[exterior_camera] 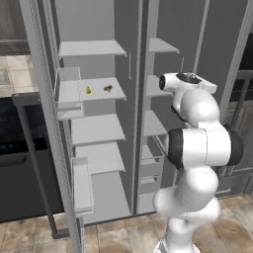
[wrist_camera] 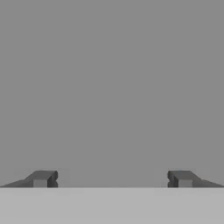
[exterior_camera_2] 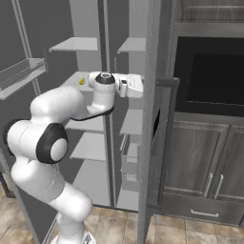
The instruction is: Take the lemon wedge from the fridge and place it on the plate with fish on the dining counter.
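Tiled tan floor underfoot, dark wood cabinets off to the right with a black built-in oven above them, and a dark dishwasher on the left side. Dead ahead, the fridge, both doors swung wide, white inner shelves stacked down each half, door bins hanging on the left door.

Lemon wedge sitting on the second shelf of the left compartment, near the front left; tiny yellow speck, shape barely readable. Just beside it to the right, apart from it, a small brown lump, too blurry to name. From the right base view, the whole wedge showing just left of the arm's wrist, brown lump hidden behind the arm.

White arm rising in front of the right compartment, covering a good chunk of those shelves. Hand up around the level of the lemon's shelf, well to the right of the wedge, not touching anything.

Gripper spread wide with nothing between the tips; two dark fingertips far apart at the bottom of the hand view, facing flat grey with no detail at all, so hard to say which surface that is. Fridge top and door edges cut off by the frame.
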